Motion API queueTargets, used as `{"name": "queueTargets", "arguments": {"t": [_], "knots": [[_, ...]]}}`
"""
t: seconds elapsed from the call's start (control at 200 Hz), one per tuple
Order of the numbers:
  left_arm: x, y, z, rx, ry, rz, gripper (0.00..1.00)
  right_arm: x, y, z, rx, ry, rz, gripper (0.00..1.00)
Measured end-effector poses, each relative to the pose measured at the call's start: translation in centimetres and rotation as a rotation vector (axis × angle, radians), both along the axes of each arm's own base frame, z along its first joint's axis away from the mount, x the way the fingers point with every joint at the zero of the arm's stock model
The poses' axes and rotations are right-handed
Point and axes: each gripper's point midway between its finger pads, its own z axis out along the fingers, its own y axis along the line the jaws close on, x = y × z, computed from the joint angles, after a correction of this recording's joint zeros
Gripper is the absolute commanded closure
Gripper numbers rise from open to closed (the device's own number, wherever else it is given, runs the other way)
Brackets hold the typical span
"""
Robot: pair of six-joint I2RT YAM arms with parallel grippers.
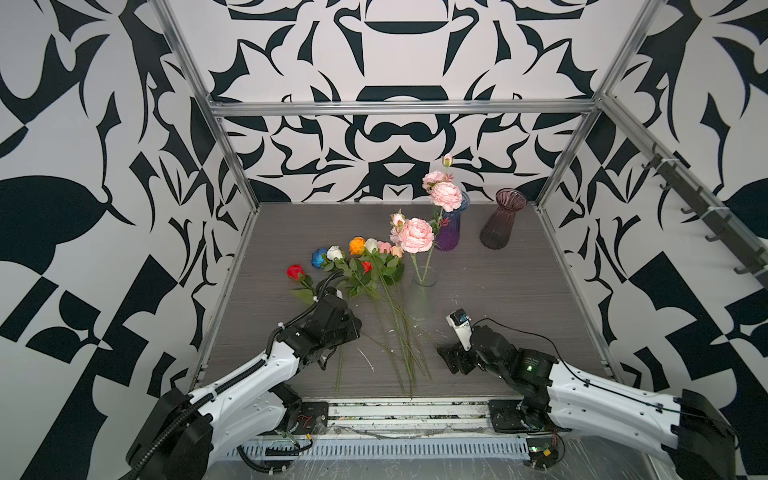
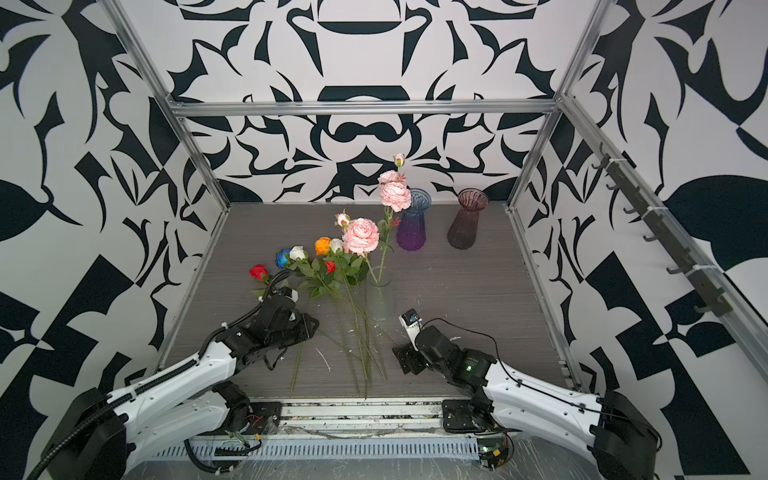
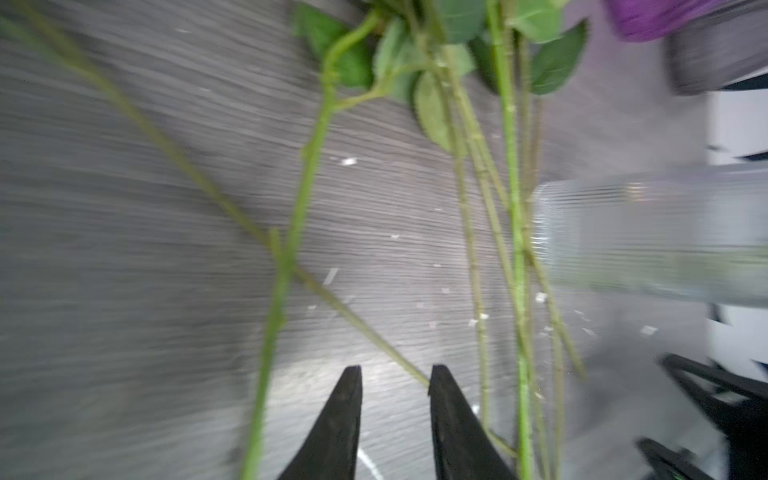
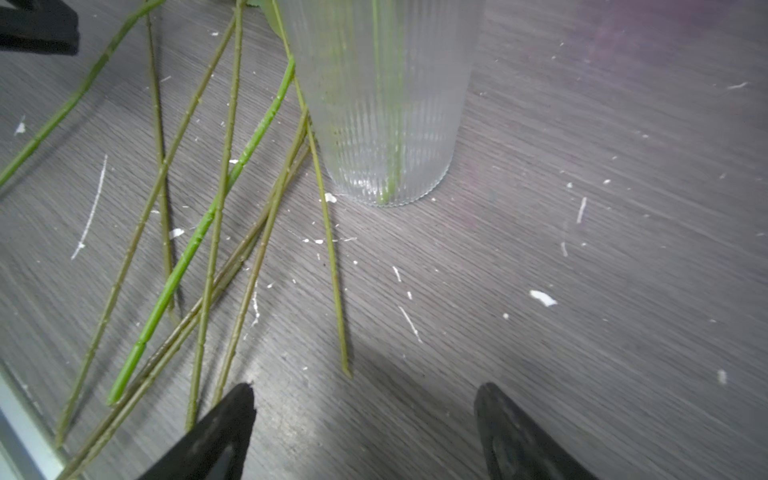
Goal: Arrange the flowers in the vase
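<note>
Most of the flowers [image 1: 360,266] are seen lying heaped on the table [image 1: 519,299], just beside the clear vase [image 1: 420,301], in which two pink blooms [image 1: 417,235] are stood upright. The left tool [image 3: 395,370] is held narrowly apart over the stems [image 3: 291,249], perhaps brushed by one, the view being blurred. The right tool [image 4: 365,387] is spread wide, nothing gripped.

Grey wood-grain table [image 1: 498,291]: surface scuffed, white flecks [image 4: 542,298] and streaks scattered across it. Blue-to-purple ribbed vase [image 2: 412,220] upright near back edge. Smoky maroon ribbed vase [image 2: 467,220] upright beside it, apart, not touching. Aluminium frame [image 1: 399,109] encloses cell. Black-and-white patterned walls [image 1: 399,50] on three sides. Hook rail [image 1: 706,208] on right-hand bar. Slotted cable duct [image 1: 374,449] along front edge.
</note>
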Motion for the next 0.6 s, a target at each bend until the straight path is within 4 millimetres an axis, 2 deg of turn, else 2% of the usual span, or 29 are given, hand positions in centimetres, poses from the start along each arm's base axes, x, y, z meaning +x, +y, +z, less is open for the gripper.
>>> {"name": "queueTargets", "arguments": {"t": [0.115,0.185,0.24,0.285,0.375,0.6], "knots": [[-0.5,-0.5,0.4,-0.13,-0.055,0.007,0.67,-0.4,0.5,-0.2,-0.004,0.022,0.032,0.12],[-0.5,-0.5,1.1,-0.194,-0.085,0.028,0.67,-0.6,0.9,-0.2,0.0,0.035,0.056,0.18],[-0.5,-0.5,2.1,-0.233,-0.114,0.032,0.67,-0.8,1.4,0.0,0.004,0.043,0.079,0.22],[-0.3,-0.6,3.3,-0.263,-0.147,0.034,0.67,-0.9,1.8,0.3,0.016,0.054,0.088,0.32],[-0.2,-0.4,5.2,-0.307,-0.209,0.043,0.68,-0.8,3.1,1.1,0.062,0.074,0.101,0.41],[-0.3,1.3,9.0,-0.383,-0.371,0.095,0.69,0.6,6.7,1.3,0.102,0.201,0.046,0.49]]}}
